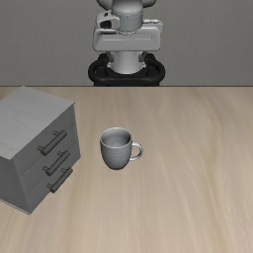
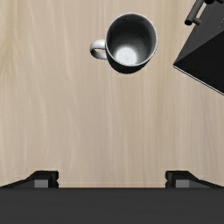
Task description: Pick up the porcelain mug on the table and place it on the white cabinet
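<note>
1. Counter [image 1: 188, 198]. A light wood-grain surface carries everything. The robot base [image 1: 126, 69] stands at its far edge, at about the middle of that edge.

2. Cabinet [image 1: 30, 148]. A pale grey-white box stands on the counter at the edge on the exterior view's left, turned at an angle to the counter's edges. Its front face carries three drawers, stacked, each with a bar handle. All three are shut, so their contents cannot be seen. In the wrist view one corner of the cabinet [image 2: 206, 52] renders dark, with a drawer handle visible at its edge.

3. Porcelain mug [image 1: 119, 148]. The grey mug stands upright on the counter near its middle, well apart from all four edges. It is just beside the cabinet's drawer front, on the exterior view's right of it, and not touching. Its handle points away from the cabinet. The mouth faces up. In the wrist view the inside of the mug [image 2: 131, 42] shows only its own glazed wall and floor.

4. Pincer [image 2: 112, 179]. It hangs above the counter, looking straight down. The two fingertips [image 2: 41, 178] stand wide apart, with bare counter between them. They clamp nothing.

5. Mug relative to pincer. The mug lies well ahead of the fingertips and touches neither. It sits between the lines of the two fingers, slightly off the midline toward the finger on the cabinet's side. The handle points toward the other finger's side.
</note>
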